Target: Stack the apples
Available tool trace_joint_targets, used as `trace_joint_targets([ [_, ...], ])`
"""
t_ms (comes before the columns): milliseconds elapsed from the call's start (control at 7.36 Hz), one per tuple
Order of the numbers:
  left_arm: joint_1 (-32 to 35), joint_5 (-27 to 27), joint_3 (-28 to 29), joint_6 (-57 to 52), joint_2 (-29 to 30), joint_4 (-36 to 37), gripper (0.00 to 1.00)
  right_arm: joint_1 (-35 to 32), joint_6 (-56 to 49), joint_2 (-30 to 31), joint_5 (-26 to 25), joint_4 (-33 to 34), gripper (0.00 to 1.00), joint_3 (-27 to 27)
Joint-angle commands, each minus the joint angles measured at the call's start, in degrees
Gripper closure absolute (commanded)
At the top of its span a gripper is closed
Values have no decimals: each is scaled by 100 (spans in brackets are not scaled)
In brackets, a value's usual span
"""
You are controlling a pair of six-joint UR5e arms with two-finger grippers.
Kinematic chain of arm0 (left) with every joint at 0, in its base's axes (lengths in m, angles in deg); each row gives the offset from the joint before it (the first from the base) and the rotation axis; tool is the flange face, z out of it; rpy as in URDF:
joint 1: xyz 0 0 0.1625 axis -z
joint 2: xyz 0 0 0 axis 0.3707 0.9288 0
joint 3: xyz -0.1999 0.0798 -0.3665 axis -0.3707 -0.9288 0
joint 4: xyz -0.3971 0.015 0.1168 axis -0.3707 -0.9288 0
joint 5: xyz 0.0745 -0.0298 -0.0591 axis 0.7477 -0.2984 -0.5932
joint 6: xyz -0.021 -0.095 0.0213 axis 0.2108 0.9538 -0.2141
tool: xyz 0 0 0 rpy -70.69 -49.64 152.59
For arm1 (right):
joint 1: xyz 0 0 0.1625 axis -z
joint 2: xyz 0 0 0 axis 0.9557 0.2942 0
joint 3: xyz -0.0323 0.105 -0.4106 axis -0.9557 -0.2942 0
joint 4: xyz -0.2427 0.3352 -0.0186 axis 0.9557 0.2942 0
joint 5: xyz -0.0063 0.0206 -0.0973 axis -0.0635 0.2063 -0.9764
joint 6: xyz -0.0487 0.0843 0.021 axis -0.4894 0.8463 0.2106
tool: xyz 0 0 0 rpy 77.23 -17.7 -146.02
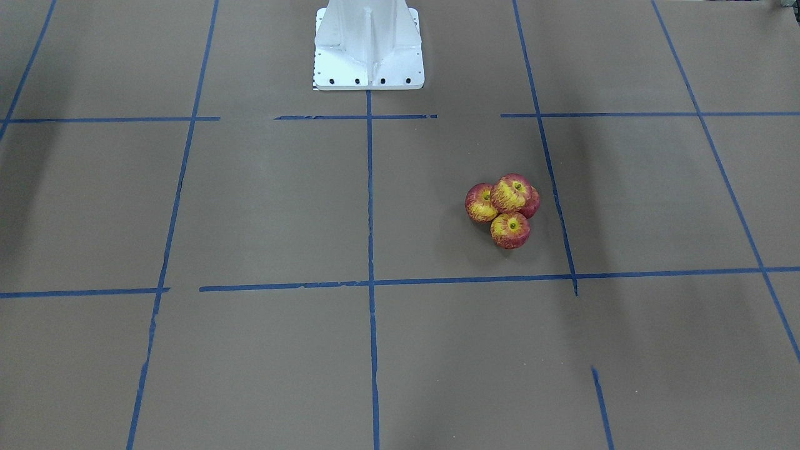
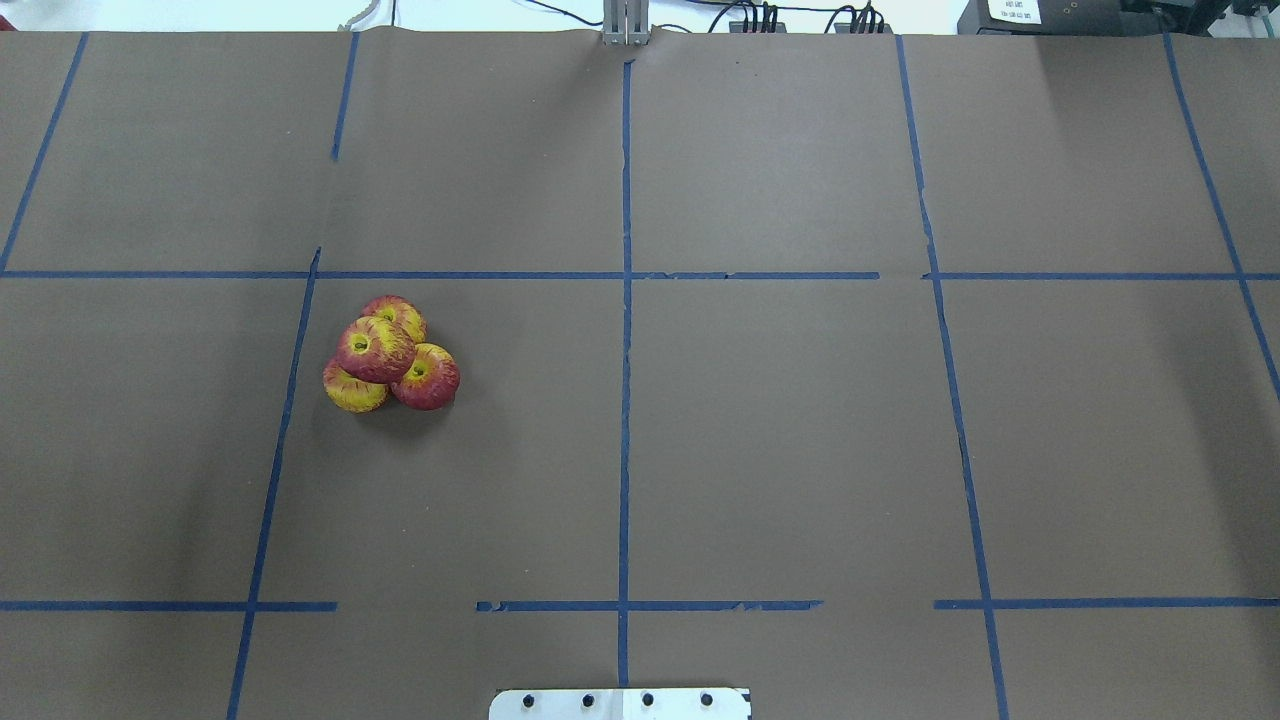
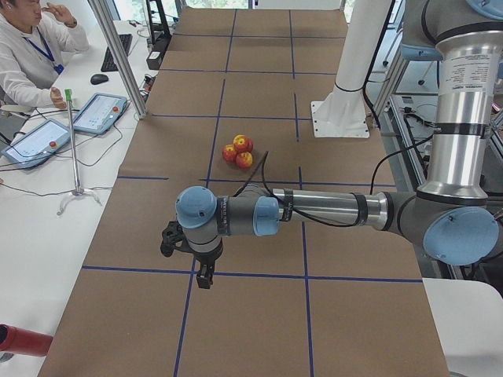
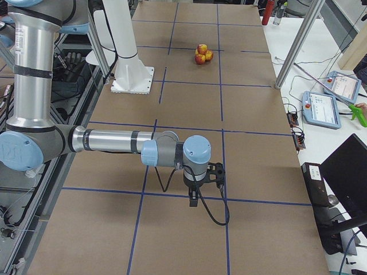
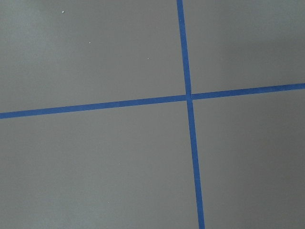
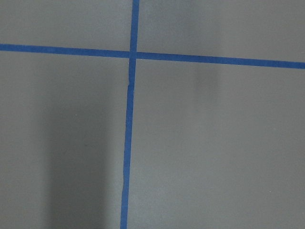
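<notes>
Far left: the left pincer (image 3: 192, 255) is noted hanging over a crossing of blue tape (image 5: 187, 97) at the end of the bench (image 2: 800, 450), well apart from the fruit; how wide it stands cannot be told from the side view alone.

Left half of the bench: the apples (image 2: 428, 378) are found in one cluster; three are set touching on the paper, and the top apple (image 2: 375, 349) is seated in the hollow between them, dimple up. The stack is judged done but precarious; the top apple is carried only on rounded shoulders; a nudge to any lower one, or a jolt to the bench, would likely spread the three and drop the fourth, which would then roll.

Far right: the right pincer (image 4: 202, 186) is noted over tape likewise; its opening cannot be told either; most risk is expected from an arm swept low across the cluster.
</notes>
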Motion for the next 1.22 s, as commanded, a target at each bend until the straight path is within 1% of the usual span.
trace_joint_targets([
  [0,-8,27,-19,13,69,66,0,0,0,0,0,0,0,0],
  [272,-17,10,-72,-4,87,32,0,0,0,0,0,0,0,0],
  [407,-9,18,-89,-4,226,49,0,-9,0,0,0,0,0,0],
  [1086,-8,27,-20,-4,219,75,0,0,0,0,0,0,0,0],
])
